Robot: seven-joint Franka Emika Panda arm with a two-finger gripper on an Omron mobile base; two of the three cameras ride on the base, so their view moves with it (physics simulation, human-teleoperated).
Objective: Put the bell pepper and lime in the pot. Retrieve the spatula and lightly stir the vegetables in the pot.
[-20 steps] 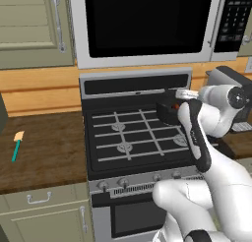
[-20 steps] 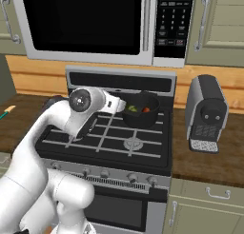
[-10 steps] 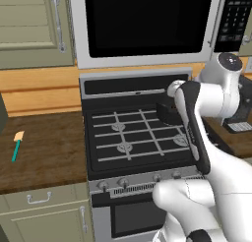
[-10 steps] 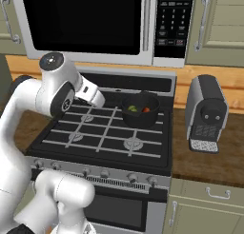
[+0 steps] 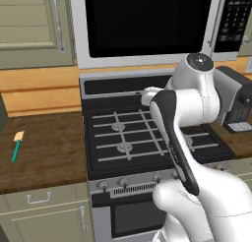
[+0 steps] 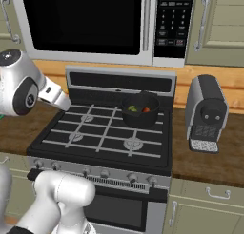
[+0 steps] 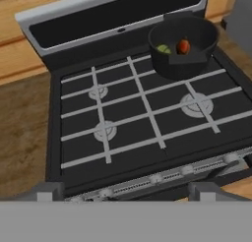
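The black pot [image 6: 139,118] stands on the stove's back right burner, with the green lime [image 6: 132,108] and the red-orange bell pepper [image 6: 146,110] lying inside it. In the hand view the pot [image 7: 183,64] is at the upper right, holding the lime [image 7: 163,49] and the pepper [image 7: 183,45]. My gripper [image 7: 126,192] hovers high over the stove's front, open, its fingertips [image 7: 47,191] far apart with nothing between them. The teal-handled spatula [image 5: 17,145] lies on the wooden counter far to the left of the stove.
The black stove [image 7: 138,118] has grates and front knobs. A microwave [image 6: 95,24] hangs above it. A dark coffee machine [image 6: 207,114] stands on the counter to the right. My white arm [image 5: 187,103] hides the stove's right half in the left base view.
My arm has swung up and left, away from the pot, which now shows uncovered in the right base view. The gripper has stayed open.
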